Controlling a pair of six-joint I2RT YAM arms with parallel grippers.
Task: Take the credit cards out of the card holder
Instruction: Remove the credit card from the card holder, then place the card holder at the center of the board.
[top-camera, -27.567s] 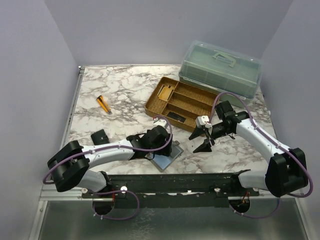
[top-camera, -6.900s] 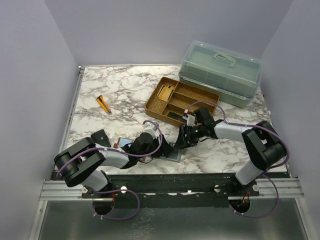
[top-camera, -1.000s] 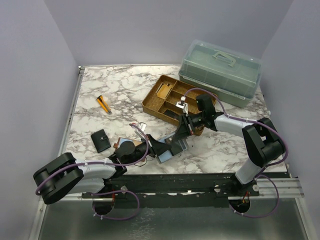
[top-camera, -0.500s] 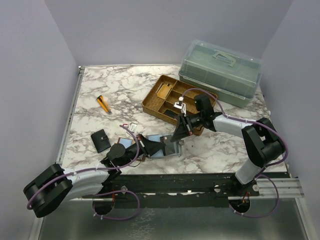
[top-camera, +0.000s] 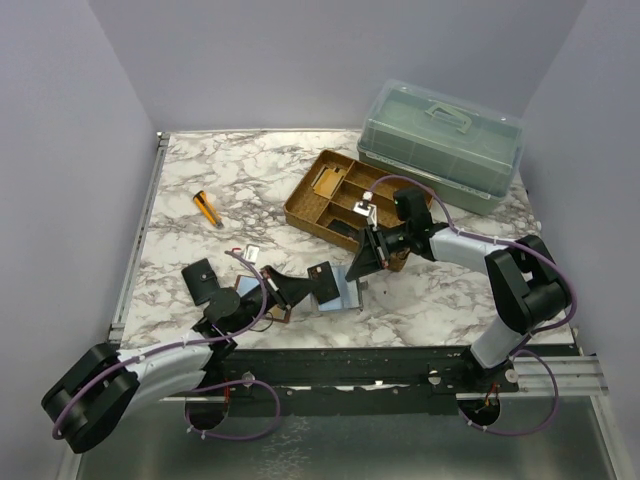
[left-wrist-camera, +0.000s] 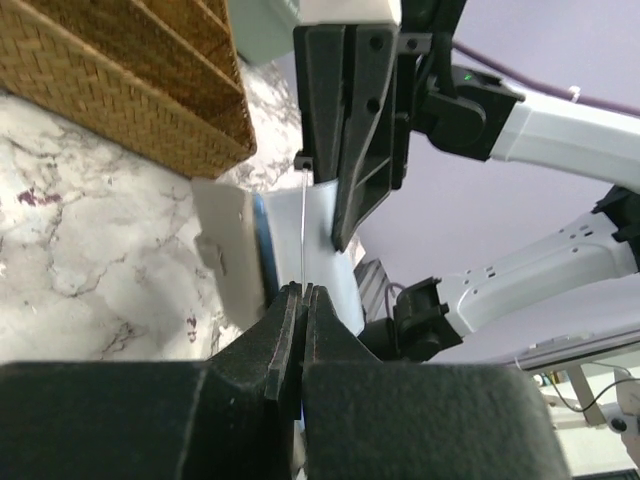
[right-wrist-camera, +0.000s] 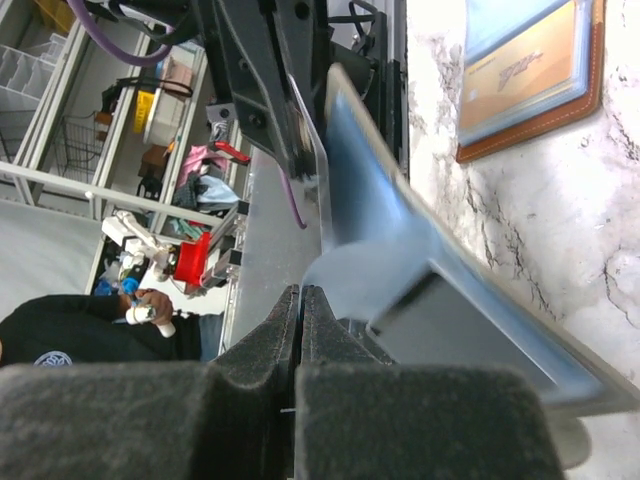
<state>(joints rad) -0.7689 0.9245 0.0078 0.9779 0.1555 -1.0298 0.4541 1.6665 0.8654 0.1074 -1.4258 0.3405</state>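
top view: the card holder (top-camera: 252, 288) lies open by the table's near edge, under the left arm. it sits behind the left claw (top-camera: 298, 288), long side along that edge, and the right claw (top-camera: 355, 270) is farther off.
left wrist: left claw clamped on a thin sheet (left-wrist-camera: 302, 225), seen edge-on.
right wrist: right claw pressed together; whether it grips anything, cannot tell.

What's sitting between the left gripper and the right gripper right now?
The blue-grey folder spans the gap between the left gripper and the right gripper, but only the right one appears to pinch it. The top external view shows this best.
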